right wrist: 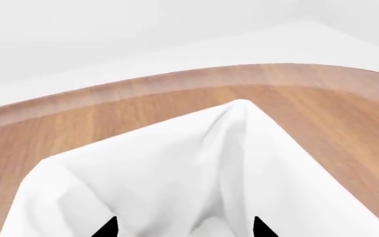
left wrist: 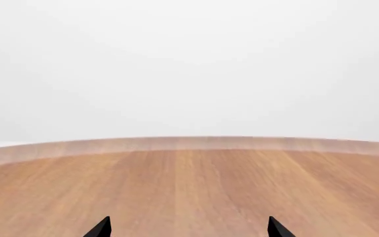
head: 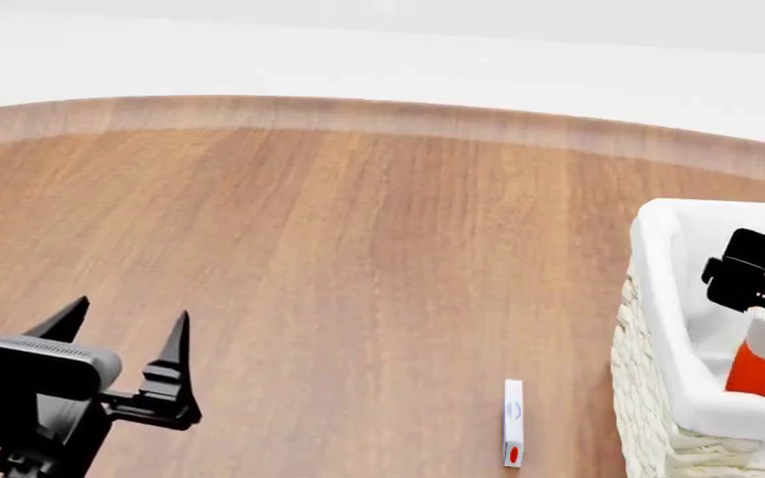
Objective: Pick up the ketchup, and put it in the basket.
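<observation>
1. The ketchup (head: 761,366) sat at the right edge of the head view, inside the basket (head: 652,299), its white cap and orange-red body showing beneath the right gripper (head: 755,284). It rested in the basket and no longer hung from that gripper.
2. Its long axis looked roughly upright, directly below the right gripper, so the right arm was by far the nearer one.
3. In the right wrist view the two dark fingertips (right wrist: 107,228) stood apart over the white liner with the bottle's white cap between them; the jaws appeared spread.
4. The right arm reached over the basket's near rim, at the middle right of the head view.
5. The left gripper (head: 124,344) hovered at the lower left, well apart from the basket, jaws spread and empty over the wooden table (head: 356,249).
6. A small white box (head: 513,420) lay on the table just left of the basket.
</observation>
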Motion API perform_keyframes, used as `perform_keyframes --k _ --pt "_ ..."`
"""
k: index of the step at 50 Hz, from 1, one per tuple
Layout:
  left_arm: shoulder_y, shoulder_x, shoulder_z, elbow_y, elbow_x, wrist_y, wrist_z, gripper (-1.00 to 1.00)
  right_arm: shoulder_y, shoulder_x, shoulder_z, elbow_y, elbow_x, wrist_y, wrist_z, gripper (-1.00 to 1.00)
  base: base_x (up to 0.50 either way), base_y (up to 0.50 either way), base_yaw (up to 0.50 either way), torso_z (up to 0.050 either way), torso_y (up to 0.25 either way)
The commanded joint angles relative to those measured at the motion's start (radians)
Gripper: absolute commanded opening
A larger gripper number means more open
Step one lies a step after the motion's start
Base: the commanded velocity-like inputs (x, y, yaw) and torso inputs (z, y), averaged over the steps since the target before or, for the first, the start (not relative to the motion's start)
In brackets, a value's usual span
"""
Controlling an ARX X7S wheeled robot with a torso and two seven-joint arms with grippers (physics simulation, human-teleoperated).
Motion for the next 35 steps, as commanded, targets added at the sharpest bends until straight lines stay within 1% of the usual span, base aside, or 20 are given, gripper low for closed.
perform_keyframes --k 1,2,3,4,6,7,8,10,12,13,15,17,26,29,35 --pt "0.0 0.014 -0.035 0.041 -0.007 -0.022 0.002 1.0 -0.018 -0.026 0.032 -0.005 -0.007 -0.074 -0.062 1.0 0.0 0.0 0.0 0.0 0.0" --pt "0.005 0.013 -0.036 0.065 -0.006 -0.027 -0.009 1.0 -0.042 -0.033 0.05 -0.051 0.012 -0.078 -0.068 1.0 0.0 0.0 0.0 0.0 0.0" --pt "0.008 0.012 -0.037 0.079 -0.008 -0.032 -0.013 1.0 -0.071 -0.04 0.058 -0.119 0.02 -0.048 -0.067 1.0 0.0 0.0 0.0 0.0 0.0" --pt "0.009 0.01 -0.039 0.092 -0.01 -0.041 -0.02 1.0 -0.122 -0.052 0.074 -0.237 0.036 -0.002 -0.063 1.0 0.0 0.0 0.0 0.0 0.0" --pt "0.007 0.01 -0.043 0.102 -0.01 -0.044 -0.033 1.0 -0.188 -0.071 0.098 -0.396 0.059 0.074 -0.051 1.0 0.0 0.0 0.0 0.0 0.0" --pt "0.002 0.008 -0.044 0.112 0.001 -0.054 -0.053 1.0 -0.245 -0.09 0.119 -0.527 0.077 0.112 -0.041 1.0 0.0 0.0 0.0 0.0 0.0" --pt "0.0 0.007 -0.045 0.12 -0.008 -0.06 -0.048 1.0 -0.282 -0.103 0.132 -0.62 0.094 0.148 -0.04 1.0 0.0 0.0 0.0 0.0 0.0" --pt "-0.005 0.005 -0.045 0.129 0.001 -0.073 -0.067 1.0 -0.325 -0.119 0.139 -0.721 0.098 0.173 -0.026 1.0 0.0 0.0 0.0 0.0 0.0" --pt "-0.003 0.001 -0.039 0.15 0.025 -0.066 -0.09 1.0 -0.391 -0.144 0.144 -0.875 0.108 0.206 -0.017 1.0 0.0 0.0 0.0 0.0 0.0" --pt "0.002 -0.002 -0.037 0.172 0.015 -0.089 -0.085 1.0 -0.416 -0.158 0.158 -0.933 0.124 0.22 -0.017 1.0 0.0 0.0 0.0 0.0 0.0" --pt "0.007 -0.004 -0.035 0.196 0.016 -0.105 -0.096 1.0 -0.446 -0.17 0.156 -0.998 0.126 0.237 -0.011 1.0 0.0 0.0 0.0 0.0 0.0" --pt "0.016 -0.006 -0.035 0.24 0.004 -0.145 -0.107 1.0 -0.5 -0.196 0.173 -1.126 0.15 0.27 -0.006 1.0 0.0 0.0 0.0 0.0 0.0" --pt "0.033 -0.019 -0.037 0.358 0.018 -0.195 -0.166 1.0 -0.646 -0.263 0.217 -1.451 0.207 0.349 0.027 1.0 0.0 0.0 0.0 0.0 0.0" --pt "0.042 -0.023 -0.03 0.394 0.031 -0.204 -0.182 1.0 -0.683 -0.274 0.215 -1.521 0.209 0.35 0.034 1.0 0.0 0.0 0.0 0.0 0.0" --pt "0.066 -0.026 -0.031 0.484 0.01 -0.244 -0.197 1.0 -0.772 -0.313 0.225 -1.693 0.223 0.331 0.055 1.0 0.0 0.0 0.0 0.0 0.0"
